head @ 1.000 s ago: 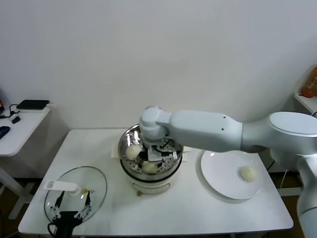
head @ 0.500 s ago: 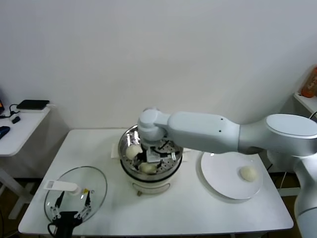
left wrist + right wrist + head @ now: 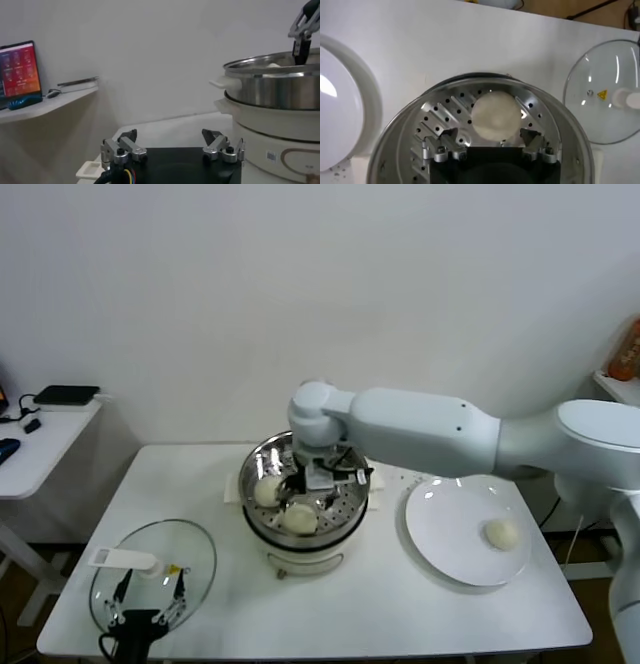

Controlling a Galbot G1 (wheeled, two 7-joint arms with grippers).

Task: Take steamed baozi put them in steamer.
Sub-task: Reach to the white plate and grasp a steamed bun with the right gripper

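The steamer (image 3: 258, 524) is a shiny perforated steel basket on a white cooker base at the table's middle. Two off-white baozi lie in it, one at its left (image 3: 267, 490) and one at its front (image 3: 300, 519). My right gripper (image 3: 319, 483) hangs open just above the basket. In the right wrist view its fingers stand apart on either side of a baozi (image 3: 494, 116) resting on the steamer (image 3: 435, 115) floor, without touching it. Another baozi (image 3: 501, 533) sits on the white plate (image 3: 450, 529) to the right. My left gripper (image 3: 140, 612) rests open at the front left.
A round glass lid (image 3: 190, 554) with a white knob lies at the front left of the table, under my left gripper. A low side table (image 3: 45, 439) stands off to the left. A shelf with an orange bottle (image 3: 625, 349) is at the far right.
My right gripper has opened and let go of the front baozi in the steamer, then drawn up and slightly to the right. The left arm has not moved.
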